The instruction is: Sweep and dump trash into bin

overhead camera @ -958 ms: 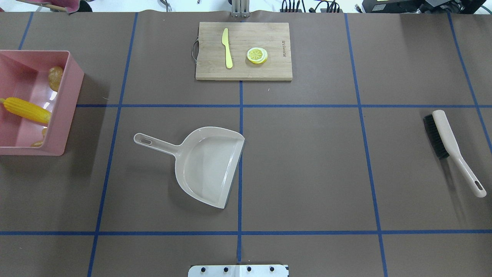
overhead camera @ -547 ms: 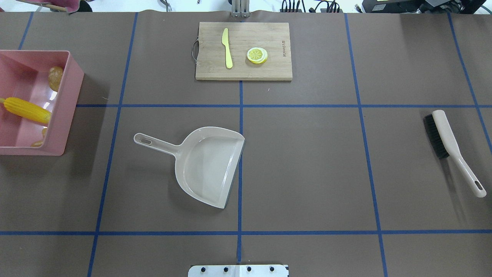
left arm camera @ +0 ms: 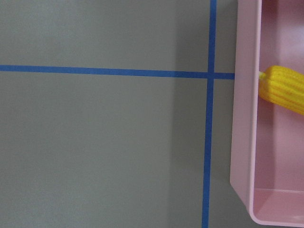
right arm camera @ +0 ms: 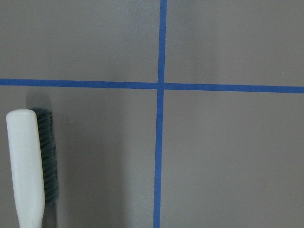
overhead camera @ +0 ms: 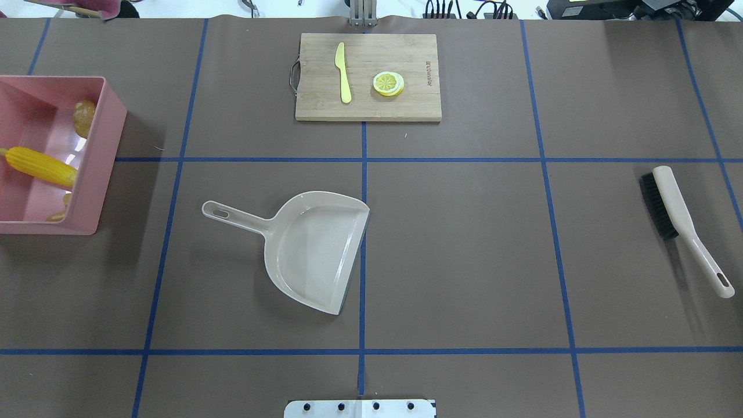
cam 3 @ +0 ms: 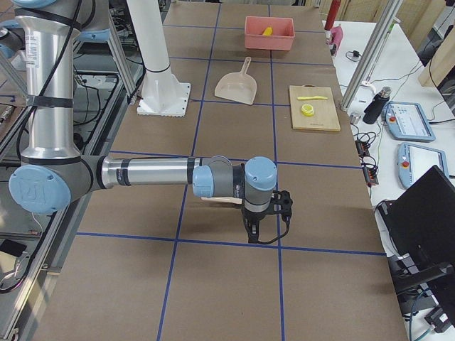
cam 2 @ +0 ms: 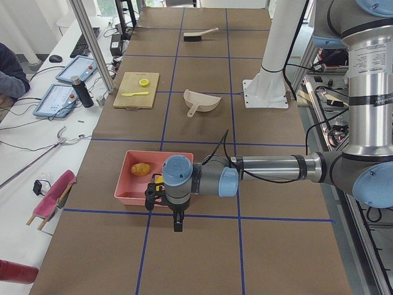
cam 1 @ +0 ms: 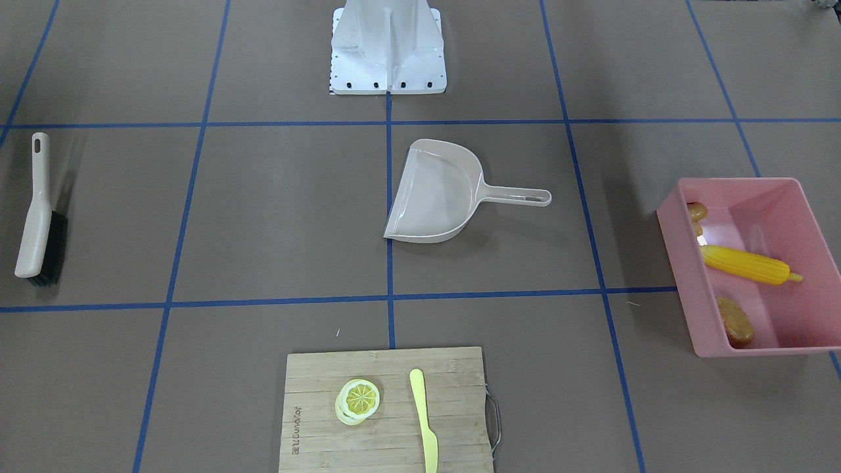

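The brown table [overhead camera: 464,261] carries blue tape lines [overhead camera: 464,159]; left gripper [cam 2: 177,222] and right gripper [cam 3: 254,234] spread cannot be told.

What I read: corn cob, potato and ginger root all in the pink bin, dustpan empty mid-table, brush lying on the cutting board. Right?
Not quite. The overhead view shows the brush lying on the table at the robot's far right, apart from the cutting board. The rest holds: corn cob, potato and ginger root in the pink bin, dustpan empty mid-table.

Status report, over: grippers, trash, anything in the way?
Left gripper beside bin, right gripper near brush, jaws unreadable. Corn, potato, ginger in bin. Dustpan empty, nothing in the way.
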`<state>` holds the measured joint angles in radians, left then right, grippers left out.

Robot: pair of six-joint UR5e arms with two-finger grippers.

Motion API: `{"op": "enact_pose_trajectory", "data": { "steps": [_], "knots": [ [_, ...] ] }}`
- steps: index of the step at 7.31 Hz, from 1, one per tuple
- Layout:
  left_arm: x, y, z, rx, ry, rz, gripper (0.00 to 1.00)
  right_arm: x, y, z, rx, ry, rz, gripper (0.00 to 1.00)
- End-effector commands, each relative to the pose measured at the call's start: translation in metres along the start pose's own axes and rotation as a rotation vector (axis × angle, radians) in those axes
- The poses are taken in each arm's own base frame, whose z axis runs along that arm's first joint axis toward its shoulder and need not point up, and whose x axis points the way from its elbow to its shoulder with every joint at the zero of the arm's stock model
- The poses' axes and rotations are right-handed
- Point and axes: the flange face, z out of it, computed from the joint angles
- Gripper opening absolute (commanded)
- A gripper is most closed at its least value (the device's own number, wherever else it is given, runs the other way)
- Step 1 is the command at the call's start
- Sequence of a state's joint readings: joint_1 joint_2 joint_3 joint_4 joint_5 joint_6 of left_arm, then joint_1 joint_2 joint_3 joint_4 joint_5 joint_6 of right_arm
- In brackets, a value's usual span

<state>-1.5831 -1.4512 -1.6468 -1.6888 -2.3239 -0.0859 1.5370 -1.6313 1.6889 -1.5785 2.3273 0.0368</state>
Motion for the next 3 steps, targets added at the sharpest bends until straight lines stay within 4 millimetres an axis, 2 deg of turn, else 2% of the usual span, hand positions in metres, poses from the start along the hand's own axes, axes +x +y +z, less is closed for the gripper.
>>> {"op": "enact_pose_trajectory", "data": {
  "steps": [1, 3],
  "knots": [
    [0.0020, -0.0018, -0.0021, 0.012, 0.000, 0.011, 0.99, 0.0003, 0.0004, 0.0003, -0.001, 0.000, 0.001, 1.00],
    [-0.0014, -0.0012, 0.0009, 0.008, -0.005, 0.008, 0.99, 0.0001, 0.0004, 0.0003, -0.001, -0.001, 0.001, 1.00]
  ]
}}
